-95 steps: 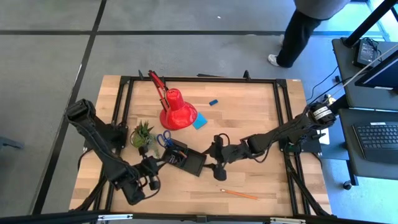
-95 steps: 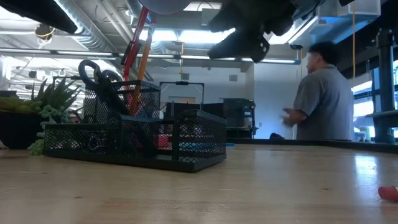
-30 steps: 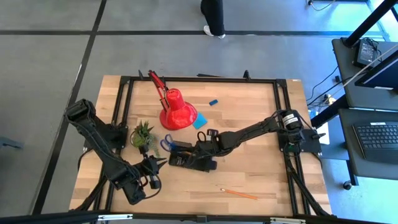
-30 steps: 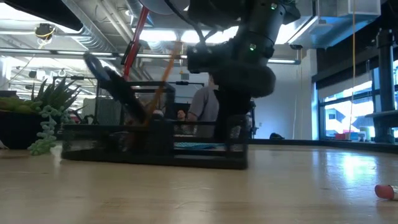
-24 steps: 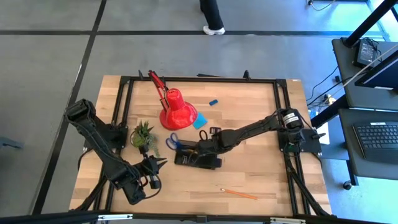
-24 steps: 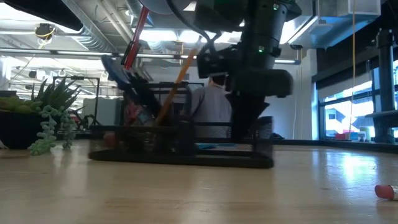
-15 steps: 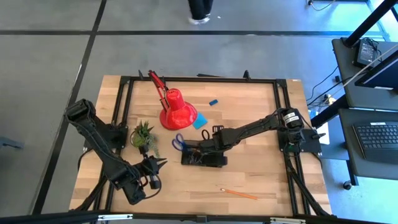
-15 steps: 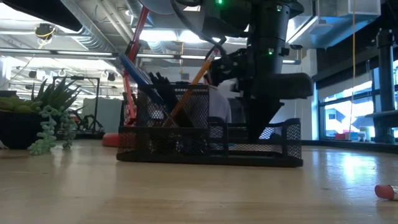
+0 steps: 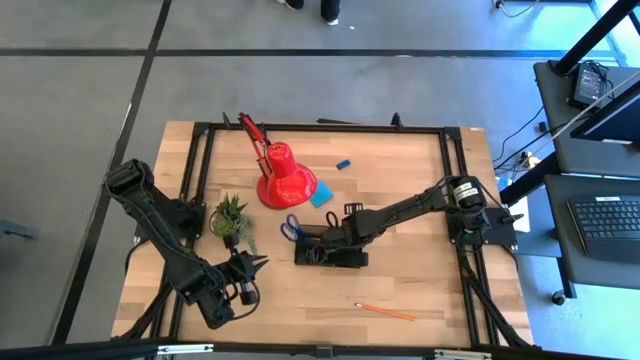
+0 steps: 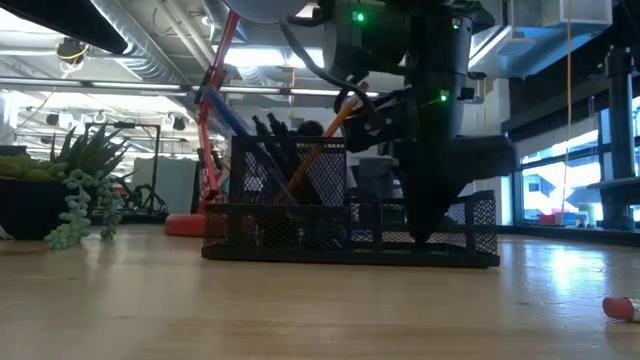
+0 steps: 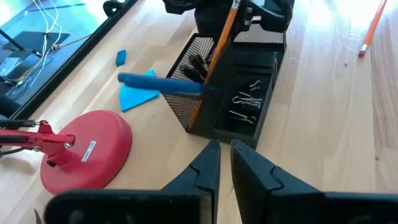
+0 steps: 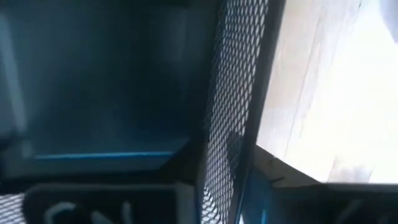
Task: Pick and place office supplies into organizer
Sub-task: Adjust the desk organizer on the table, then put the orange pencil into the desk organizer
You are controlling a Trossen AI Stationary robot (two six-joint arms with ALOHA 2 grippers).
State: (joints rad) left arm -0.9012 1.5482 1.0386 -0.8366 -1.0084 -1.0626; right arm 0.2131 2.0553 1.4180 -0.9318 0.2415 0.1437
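Observation:
The black mesh organizer stands on the table's middle. Blue-handled scissors, an orange pencil and dark pens stand slanted in its tall cup, and small clips lie in a low compartment. My right gripper reaches steeply down at the organizer's low end, with a mesh wall close in front of its camera. My left gripper hangs near the table's left front, left of the organizer, shut to a thin slit and holding nothing. A loose orange pencil lies flat near the front edge.
A red desk lamp stands behind the organizer, with a light-blue note pad beside its base and a small blue eraser farther back. A green potted plant stands left of the organizer. A person's feet show beyond the far edge.
My right gripper has gone toward the table's right edge and tipped more steeply down. The organizer has slid with it along the table to the right and turned about, its scissors and pencil still in the cup.

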